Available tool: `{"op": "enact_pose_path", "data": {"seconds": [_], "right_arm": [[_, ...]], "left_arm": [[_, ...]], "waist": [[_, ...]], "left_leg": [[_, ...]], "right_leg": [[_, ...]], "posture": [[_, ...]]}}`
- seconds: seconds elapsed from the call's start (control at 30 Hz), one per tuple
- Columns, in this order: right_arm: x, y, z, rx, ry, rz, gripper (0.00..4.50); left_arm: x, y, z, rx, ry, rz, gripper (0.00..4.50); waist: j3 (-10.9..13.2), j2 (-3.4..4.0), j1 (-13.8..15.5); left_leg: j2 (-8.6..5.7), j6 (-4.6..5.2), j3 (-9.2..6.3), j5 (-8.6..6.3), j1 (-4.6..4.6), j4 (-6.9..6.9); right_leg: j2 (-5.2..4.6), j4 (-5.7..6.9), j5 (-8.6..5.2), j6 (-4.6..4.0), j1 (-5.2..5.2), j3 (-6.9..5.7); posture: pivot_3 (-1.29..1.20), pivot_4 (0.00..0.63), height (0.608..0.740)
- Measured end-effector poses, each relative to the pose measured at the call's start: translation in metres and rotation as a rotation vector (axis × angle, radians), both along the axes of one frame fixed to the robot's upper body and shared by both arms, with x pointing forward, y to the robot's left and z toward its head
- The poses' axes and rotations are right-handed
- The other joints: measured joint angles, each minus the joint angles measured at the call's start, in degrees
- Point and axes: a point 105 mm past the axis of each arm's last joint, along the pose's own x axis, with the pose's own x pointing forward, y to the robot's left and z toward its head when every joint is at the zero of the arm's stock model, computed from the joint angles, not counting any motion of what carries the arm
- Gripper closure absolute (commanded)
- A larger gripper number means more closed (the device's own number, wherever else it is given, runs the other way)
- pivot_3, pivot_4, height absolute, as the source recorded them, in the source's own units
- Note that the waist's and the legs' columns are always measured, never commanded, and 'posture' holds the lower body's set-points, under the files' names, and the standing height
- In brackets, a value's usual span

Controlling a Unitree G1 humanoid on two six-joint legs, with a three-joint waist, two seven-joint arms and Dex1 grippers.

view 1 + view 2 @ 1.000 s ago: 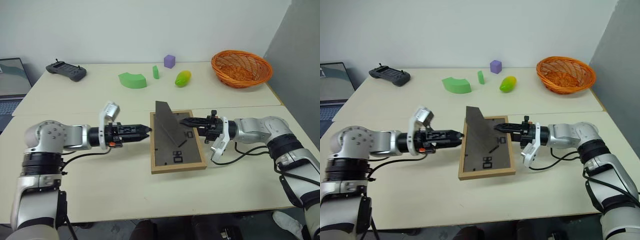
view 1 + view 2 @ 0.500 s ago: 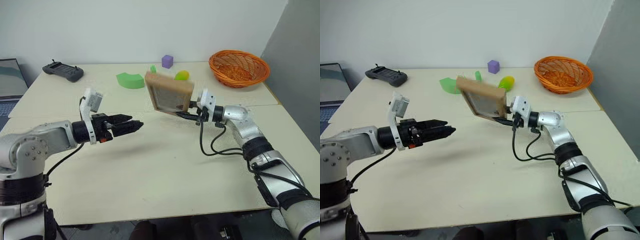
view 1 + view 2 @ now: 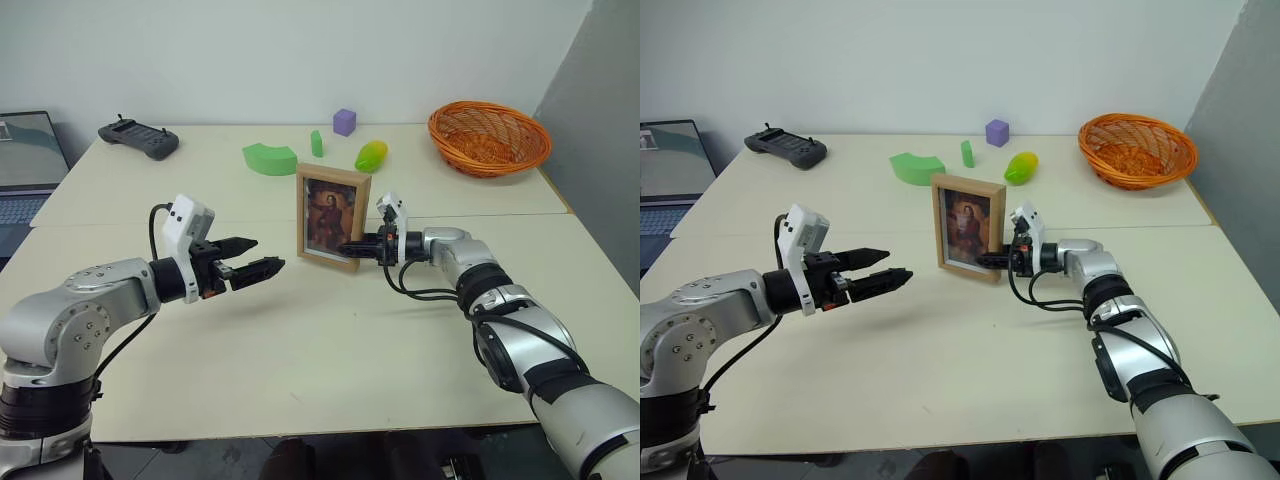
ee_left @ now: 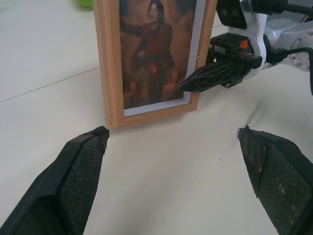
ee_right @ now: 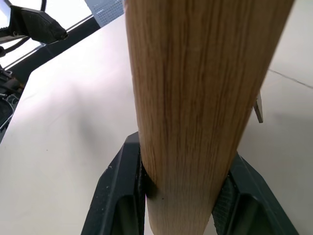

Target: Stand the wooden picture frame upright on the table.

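Note:
The wooden picture frame (image 3: 332, 219) stands upright near the middle of the table (image 3: 350, 340), just short of the seam, with its portrait facing me. Its lower edge looks to rest on the tabletop. My right gripper (image 3: 352, 249) reaches in level from the right and is shut on the frame's lower right edge. In the right wrist view its two fingers (image 5: 122, 191) clamp the light wood (image 5: 195, 98) from both sides. My left gripper (image 3: 265, 256) hovers open a short way left of the frame, touching nothing. In the left wrist view the frame (image 4: 151, 54) shows between its spread fingers.
Along the far half of the table lie a black controller (image 3: 138, 138), a green curved block (image 3: 269, 158), a small green block (image 3: 316, 143), a purple cube (image 3: 345, 121) and a yellow-green fruit (image 3: 370, 155). An orange basket (image 3: 488, 135) sits far right. A laptop (image 3: 25, 155) stands left.
The frame was held face down above the table in my right gripper. My right gripper turned it over and brought it down upright. My left gripper drew back to the left and rolled.

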Motion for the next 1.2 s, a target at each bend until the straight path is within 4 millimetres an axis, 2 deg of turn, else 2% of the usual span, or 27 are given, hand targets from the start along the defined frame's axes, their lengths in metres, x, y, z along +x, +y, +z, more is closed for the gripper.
{"op": "enact_pose_path", "data": {"seconds": [0.43, 0.5, 0.57, 0.73, 0.9, 1.0, 1.13, 1.17, 1.2], "right_arm": [[-0.002, 0.006, -0.013, 0.014, -0.004, -0.022, 3.2], [-0.002, 0.006, -0.015, 0.013, -0.007, -0.021, 2.48], [-0.003, 0.005, -0.02, 0.0, -0.002, -0.024, 2.21], [-0.007, 0.001, -0.037, -0.036, 0.02, -0.036, 1.17], [-0.005, -0.011, -0.037, -0.073, -0.001, -0.051, 0.1], [-0.007, -0.034, -0.037, -0.099, -0.026, -0.048, 0.05], [-0.017, -0.087, -0.039, -0.193, -0.08, -0.076, 0.05], [-0.019, -0.094, -0.039, -0.209, -0.092, -0.083, 0.05], [-0.025, -0.112, -0.036, -0.251, -0.113, -0.111, 0.05]], "left_arm": [[0.005, -0.001, -0.005, 0.038, -0.022, -0.002, 0.0], [0.005, -0.001, -0.005, 0.04, -0.024, -0.002, 0.0], [0.006, -0.002, -0.005, 0.044, -0.025, -0.007, 0.0], [0.006, -0.005, -0.004, 0.043, -0.033, -0.026, 0.0], [0.009, -0.007, -0.006, 0.044, -0.025, -0.032, 0.0], [0.01, -0.006, -0.007, 0.041, -0.02, -0.031, 0.0], [0.014, -0.001, -0.008, 0.044, -0.021, -0.023, 0.0], [0.015, 0.0, -0.008, 0.043, -0.02, -0.019, 0.0], [0.018, 0.005, -0.01, 0.045, -0.017, -0.006, 0.0]], "waist": [[0.0, 0.0, -0.12], [0.0, 0.0, -0.12], [-0.01, -0.01, -0.12], [-0.01, -0.01, -0.12], [-0.01, -0.01, -0.1], [-0.01, -0.01, 0.28], [-0.01, -0.02, 0.84], [-0.01, -0.01, 0.91], [0.0, 0.0, 0.85]], "left_leg": [[0.01, 0.0, 0.0, 0.0, 0.02, 0.0], [0.01, 0.0, 0.0, 0.0, 0.03, 0.0], [0.01, 0.0, 0.0, 0.0, 0.03, 0.0], [0.0, 0.0, 0.01, 0.0, 0.02, 0.0], [0.0, 0.0, 0.01, 0.0, 0.03, 0.0], [-0.01, 0.01, 0.01, -0.01, 0.01, 0.0], [-0.05, 0.05, 0.02, -0.03, -0.01, 0.01], [-0.05, 0.08, 0.02, -0.05, -0.01, 0.0], [-0.04, 0.2, 0.03, -0.12, -0.01, 0.01]], "right_leg": [[0.01, 0.03, 0.0, 0.0, 0.0, 0.0], [0.01, 0.04, 0.0, 0.0, 0.01, 0.0], [0.01, 0.05, 0.0, 0.0, 0.01, 0.0], [0.01, 0.04, 0.0, 0.0, 0.01, 0.0], [0.01, 0.04, 0.0, 0.0, 0.01, 0.0], [-0.03, 0.0, 0.0, 0.0, 0.05, -0.04], [-0.09, -0.03, 0.02, 0.04, 0.08, -0.09], [-0.09, -0.05, 0.02, 0.04, 0.08, -0.09], [-0.08, -0.01, 0.02, 0.04, 0.06, -0.07]], "posture": [[0.0, 0.15, 0.74], [0.0, 0.15, 0.74], [0.0, 0.15, 0.74], [0.0, 0.15, 0.74], [0.0, 0.15, 0.74], [0.0, 0.15, 0.74], [0.0, 0.15, 0.74], [0.0, 0.15, 0.74], [0.0, 0.15, 0.74]]}}
